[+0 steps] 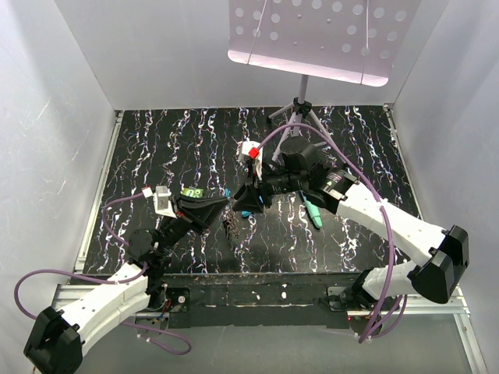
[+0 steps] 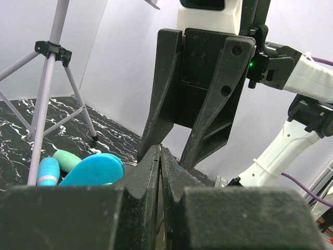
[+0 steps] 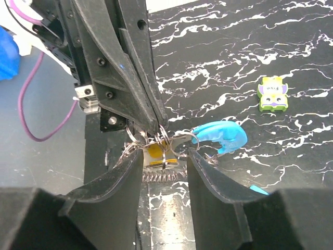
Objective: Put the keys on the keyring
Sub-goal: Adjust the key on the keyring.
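Where the two arms meet over the middle of the black marbled tabletop (image 3: pixel 234 47), the left hand (image 3: pixel 156 125) reaches in with its fingers pressed tight together. From the right wrist's view their tips pinch the thin wire of the keyring (image 3: pixel 221 136). The ring hangs from that pinch well above the tabletop. Its grey loops bunch under the fingertips, its bright blue curved part sticks out to one side, and a coiled, chain-like stretch sags below.

The right hand (image 1: pixel 249 199) faces the left one head-on, and its fingers are spread. A yellow key (image 3: pixel 155 153) sits in the gap between them, right under the left hand's tips and in among the wire loops. I can see a sliver of space on either side of the key, so the right fingers don't appear to be squeezing it. Whether the key is already threaded on the wire, I can't tell.

A green figure (image 3: pixel 272 95) with a little face lies flat on the tabletop, well apart from the ring. From above it is close to the left wrist. A teal stick (image 1: pixel 313 212) lies on the tabletop under the right arm. At the back stands a tripod (image 2: pixel 49 78), and near its feet a small red and white piece sits on the right arm's wrist.
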Action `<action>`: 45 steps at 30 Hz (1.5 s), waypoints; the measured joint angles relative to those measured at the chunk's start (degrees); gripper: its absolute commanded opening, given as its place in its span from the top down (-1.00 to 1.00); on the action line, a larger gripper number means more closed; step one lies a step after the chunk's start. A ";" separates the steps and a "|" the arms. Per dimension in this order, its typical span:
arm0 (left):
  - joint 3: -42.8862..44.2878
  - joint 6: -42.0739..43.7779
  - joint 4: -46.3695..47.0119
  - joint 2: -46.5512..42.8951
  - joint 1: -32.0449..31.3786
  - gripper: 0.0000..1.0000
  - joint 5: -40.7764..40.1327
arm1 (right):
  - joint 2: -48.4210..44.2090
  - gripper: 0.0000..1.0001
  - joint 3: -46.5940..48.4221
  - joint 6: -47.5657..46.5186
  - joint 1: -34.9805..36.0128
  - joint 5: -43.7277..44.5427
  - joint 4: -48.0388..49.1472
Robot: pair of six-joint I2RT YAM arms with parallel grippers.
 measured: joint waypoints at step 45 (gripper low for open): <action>9.03 2.14 -24.83 -9.73 0.09 -0.84 3.96 | 5.01 0.97 13.51 -18.03 -2.60 -11.82 -21.31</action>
